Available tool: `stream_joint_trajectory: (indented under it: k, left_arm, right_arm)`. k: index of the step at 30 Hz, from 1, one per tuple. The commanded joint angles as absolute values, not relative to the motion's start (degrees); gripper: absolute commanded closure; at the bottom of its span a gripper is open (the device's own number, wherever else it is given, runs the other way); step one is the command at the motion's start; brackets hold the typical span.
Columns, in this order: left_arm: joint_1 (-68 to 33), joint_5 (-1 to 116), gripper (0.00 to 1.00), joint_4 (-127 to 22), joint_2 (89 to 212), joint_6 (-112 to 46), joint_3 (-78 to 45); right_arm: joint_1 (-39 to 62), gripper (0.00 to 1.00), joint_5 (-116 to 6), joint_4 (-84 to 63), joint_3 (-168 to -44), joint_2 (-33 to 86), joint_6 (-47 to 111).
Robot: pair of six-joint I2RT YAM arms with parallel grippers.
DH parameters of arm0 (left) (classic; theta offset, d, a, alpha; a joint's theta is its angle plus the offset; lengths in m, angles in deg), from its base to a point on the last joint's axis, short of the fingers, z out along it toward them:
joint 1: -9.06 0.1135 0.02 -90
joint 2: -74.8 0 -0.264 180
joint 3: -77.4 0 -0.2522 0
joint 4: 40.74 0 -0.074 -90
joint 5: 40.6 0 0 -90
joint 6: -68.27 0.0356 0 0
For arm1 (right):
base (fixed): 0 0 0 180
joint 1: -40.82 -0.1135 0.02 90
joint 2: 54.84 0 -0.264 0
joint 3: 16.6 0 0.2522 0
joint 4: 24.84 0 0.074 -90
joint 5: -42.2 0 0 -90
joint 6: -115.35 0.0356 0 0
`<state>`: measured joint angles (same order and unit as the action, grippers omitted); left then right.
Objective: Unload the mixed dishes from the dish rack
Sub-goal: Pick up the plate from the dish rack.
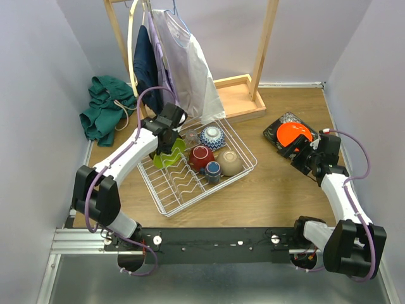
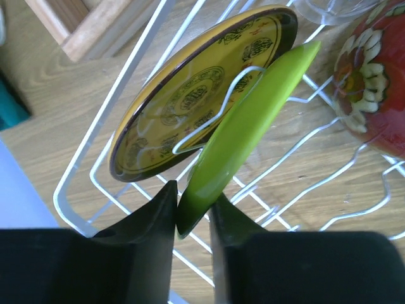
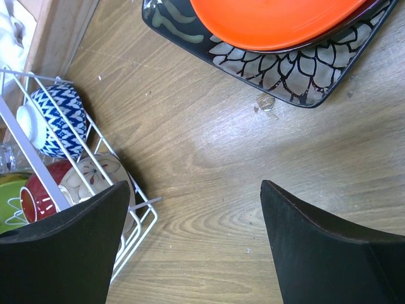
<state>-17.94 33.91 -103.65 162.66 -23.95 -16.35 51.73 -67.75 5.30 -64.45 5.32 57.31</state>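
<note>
Left fingers (image 2: 149, 228) pinch the green plate (image 2: 253, 120) standing in the rack (image 2: 60, 197) by the yellow plate (image 2: 183, 101), while right fingers (image 3: 69, 247) hang open, so next it likely needs lifting straight up and out.

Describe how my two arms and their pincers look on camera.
The left arm and right arm have white links, black joints and bases, each with a looping purple cable. The left pincer and right pincer have matte-black wedge fingers, no markings visible.
</note>
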Motion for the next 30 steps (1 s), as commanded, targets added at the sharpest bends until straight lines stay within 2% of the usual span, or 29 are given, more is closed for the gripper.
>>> stream_joint_trajectory:
  k: [1,14,24,30]
  left_arm:
    - [-19.59,30.60,0.74,-102.93,160.85,-24.36,-16.86]
    - [-23.10,19.87,0.99,-101.26,157.95,-24.01,-17.04]
    - [-23.72,18.10,1.00,-100.73,151.27,-23.92,-18.35]
    - [-23.72,22.75,1.00,-102.13,148.02,-24.98,-19.93]
  right_arm:
    - [51.54,0.09,-68.90,4.57,-63.41,5.45,57.43]
    - [51.45,0.09,-68.90,4.04,-62.44,4.92,57.87]
    - [51.45,0.09,-68.98,3.69,-62.36,4.83,58.30]
    - [51.45,0.09,-69.42,3.34,-62.44,5.01,58.48]
